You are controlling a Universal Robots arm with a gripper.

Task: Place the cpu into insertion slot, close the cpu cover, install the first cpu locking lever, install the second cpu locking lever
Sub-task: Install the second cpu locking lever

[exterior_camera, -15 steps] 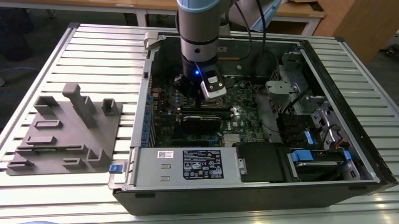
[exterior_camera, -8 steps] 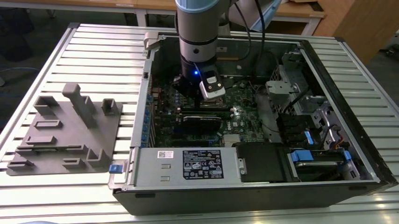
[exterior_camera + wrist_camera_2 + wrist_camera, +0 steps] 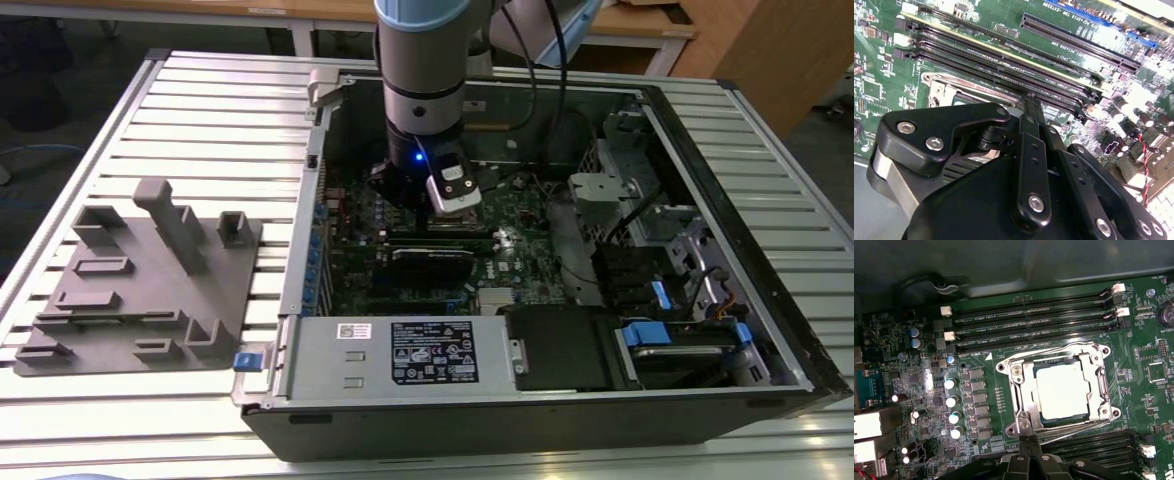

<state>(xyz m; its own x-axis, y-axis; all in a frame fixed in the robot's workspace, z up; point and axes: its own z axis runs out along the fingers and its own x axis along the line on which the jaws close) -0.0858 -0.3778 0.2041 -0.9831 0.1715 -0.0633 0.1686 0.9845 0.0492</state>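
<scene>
Close beside memory slots (image 3: 1034,322), claw (image 3: 1029,440).

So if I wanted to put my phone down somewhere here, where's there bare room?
The ribbed table is bare behind the grey fixture block and along its front edge. Inside the computer case it is crowded: circuit board, cables, and the gripper by the cpu.

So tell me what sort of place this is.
Probably a workshop or robotics lab: an open computer case lies on a slatted metal table, with wooden workbenches behind and a grey parts holder beside it.
</scene>
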